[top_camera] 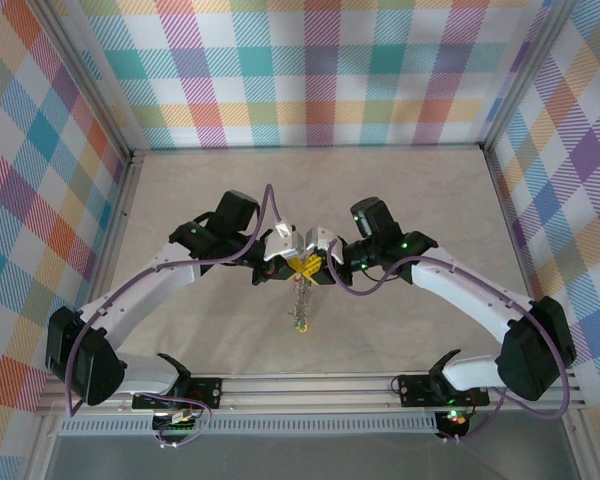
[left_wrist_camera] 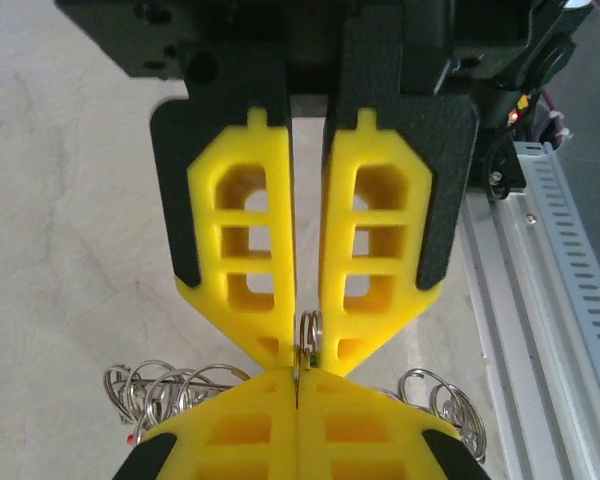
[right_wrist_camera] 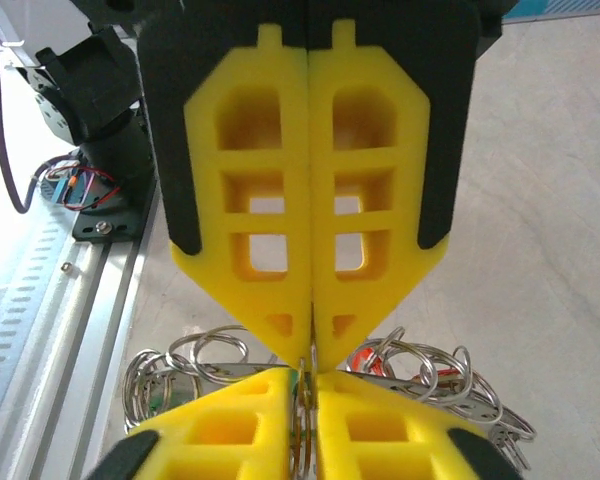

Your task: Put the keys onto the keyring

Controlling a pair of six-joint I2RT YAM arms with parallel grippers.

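From above, the left gripper (top_camera: 295,265) and right gripper (top_camera: 311,266) meet tip to tip over the table (top_camera: 410,190), with the keys (top_camera: 300,300) dangling just below them. At the left wrist, the left fingers (left_wrist_camera: 250,250) stand narrow, pinching a metal loop (left_wrist_camera: 309,328), with the keys (left_wrist_camera: 165,385) behind. At the right wrist, the right fingers (right_wrist_camera: 250,200) are pressed together; I cannot tell what they grip, if anything.

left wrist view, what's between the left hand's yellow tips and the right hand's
A small silver metal split ring, pinched upright in the left hand, facing the right hand tip to tip; the left wrist view shows it.
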